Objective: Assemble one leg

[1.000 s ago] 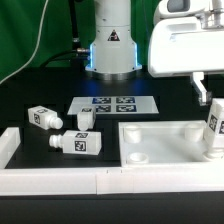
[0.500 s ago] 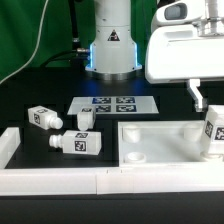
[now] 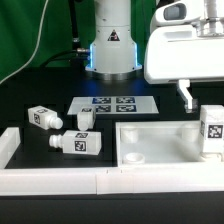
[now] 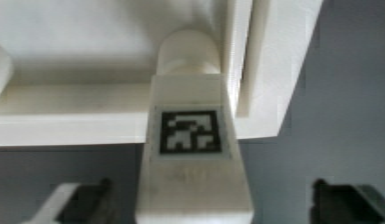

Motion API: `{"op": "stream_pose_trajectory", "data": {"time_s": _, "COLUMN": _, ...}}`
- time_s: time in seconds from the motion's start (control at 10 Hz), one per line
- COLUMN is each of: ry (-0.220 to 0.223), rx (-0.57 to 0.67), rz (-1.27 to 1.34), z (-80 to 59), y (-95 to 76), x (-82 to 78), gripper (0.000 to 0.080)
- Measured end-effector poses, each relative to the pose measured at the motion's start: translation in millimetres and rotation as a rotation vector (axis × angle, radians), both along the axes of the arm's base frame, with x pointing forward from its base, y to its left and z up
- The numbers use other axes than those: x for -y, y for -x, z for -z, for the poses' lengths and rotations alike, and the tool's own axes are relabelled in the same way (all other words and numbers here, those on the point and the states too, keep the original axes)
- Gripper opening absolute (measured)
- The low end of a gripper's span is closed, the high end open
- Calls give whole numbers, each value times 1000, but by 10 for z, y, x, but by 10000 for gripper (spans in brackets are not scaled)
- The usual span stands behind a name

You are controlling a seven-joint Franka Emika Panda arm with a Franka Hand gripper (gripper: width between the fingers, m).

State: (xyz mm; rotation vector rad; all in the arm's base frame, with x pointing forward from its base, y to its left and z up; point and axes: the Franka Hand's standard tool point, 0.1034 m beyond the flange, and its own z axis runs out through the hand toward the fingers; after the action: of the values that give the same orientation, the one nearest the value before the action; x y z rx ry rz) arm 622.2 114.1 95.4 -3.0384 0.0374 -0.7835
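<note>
One leg (image 3: 211,130), a white peg with a square tag mark, stands upright at the near right corner of the big white panel (image 3: 160,147) in the exterior view. My gripper (image 3: 207,102) is open around the leg's upper part; one finger (image 3: 186,97) shows apart from it. In the wrist view the leg (image 4: 192,130) rises between the two dark fingertips (image 4: 82,200), with a gap on each side, and my gripper (image 4: 215,205) does not touch it. The panel's wall (image 4: 73,100) lies behind the leg.
Three more legs lie on the black table at the exterior view's left: one (image 3: 42,117), one (image 3: 76,142) and one (image 3: 85,117). The marker board (image 3: 115,103) lies behind them. A white rail (image 3: 60,180) runs along the front. The robot base (image 3: 112,45) stands at the back.
The jaws have opened: the visible finger moved toward the exterior view's left, off the leg. The leg, tilted before, now stands upright and free in the panel's corner.
</note>
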Motion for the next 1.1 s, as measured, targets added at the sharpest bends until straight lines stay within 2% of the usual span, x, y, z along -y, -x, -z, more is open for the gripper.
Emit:
{"op": "stream_pose_trajectory", "data": {"time_s": 0.2, "ry": 0, "rx": 0, "rz": 0, "z": 1, "y": 0, "x": 0, "gripper": 641}}
{"op": "stream_pose_trajectory", "data": {"time_s": 0.6, "ry": 0, "rx": -35, "rz": 2, "z": 25, "y": 15, "x": 4, "gripper": 649}}
{"op": "stream_pose_trajectory", "data": {"time_s": 0.8, "ry": -8, "rx": -139, "rz": 26, "z": 18, "y": -10, "x": 88, "gripper": 649}}
{"op": "stream_pose_trajectory", "data": {"time_s": 1.0, "ry": -19, "rx": -339, "rz": 46, "z": 53, "y": 60, "x": 39, "gripper": 649}}
{"op": "stream_pose_trajectory", "data": {"time_s": 1.1, "ry": -20, "rx": -386, "rz": 48, "z": 44, "y": 38, "x": 22, "gripper": 649}}
